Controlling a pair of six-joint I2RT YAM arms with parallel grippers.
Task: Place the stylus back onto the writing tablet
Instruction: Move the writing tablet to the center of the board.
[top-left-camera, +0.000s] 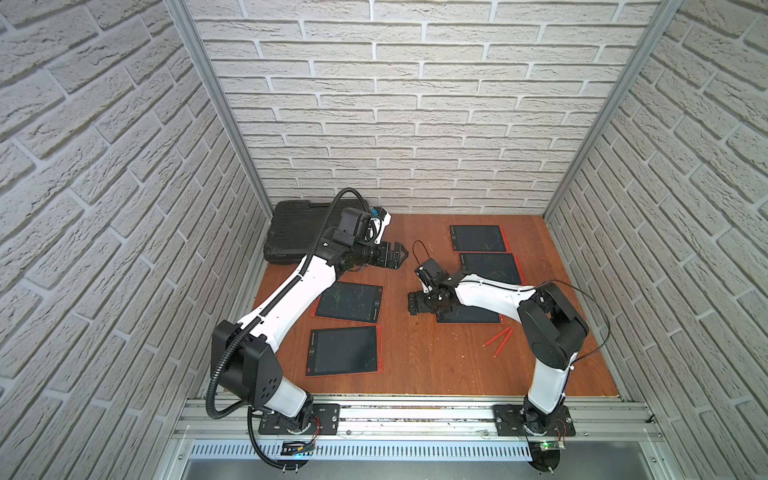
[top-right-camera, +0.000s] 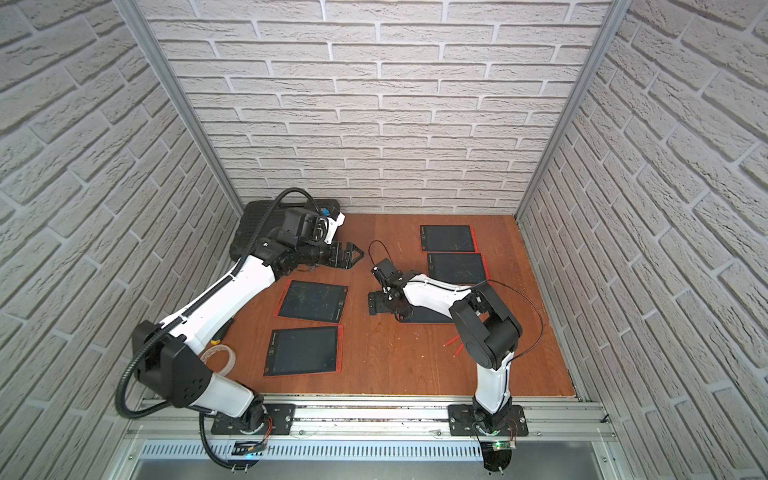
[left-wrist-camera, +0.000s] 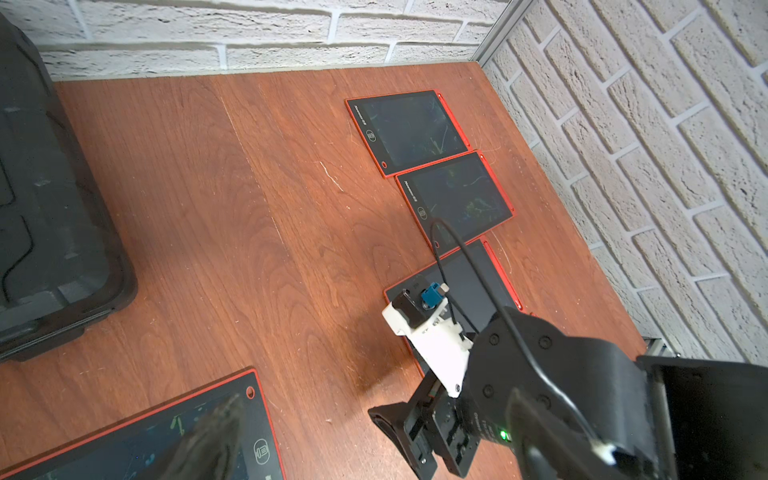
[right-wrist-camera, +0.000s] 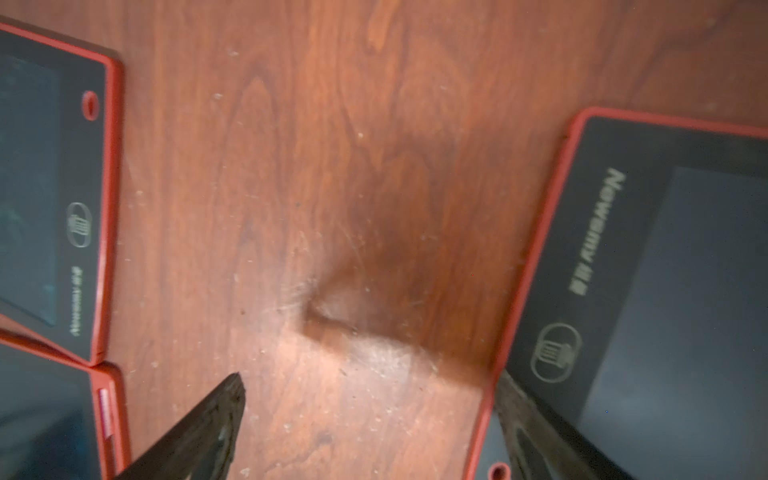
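Two loose red styluses (top-left-camera: 500, 338) lie side by side on the wooden table, front right, partly hidden by the right arm in a top view (top-right-camera: 454, 345). Several red-framed writing tablets lie flat; one (top-left-camera: 469, 318) sits under my right wrist. My right gripper (top-left-camera: 413, 305) hangs low and open just left of that tablet (right-wrist-camera: 665, 270), with bare wood between its fingertips (right-wrist-camera: 370, 415). My left gripper (top-left-camera: 400, 254) hovers open and empty farther back, above the table's middle (left-wrist-camera: 376, 397). Neither gripper is near the styluses.
A black plastic case (top-left-camera: 299, 230) fills the back left corner. Two tablets (top-left-camera: 478, 238) (top-left-camera: 490, 268) lie at the back right, two more (top-left-camera: 349, 301) (top-left-camera: 343, 351) on the left. A tape roll (top-right-camera: 218, 357) lies by the left arm. Brick walls close three sides.
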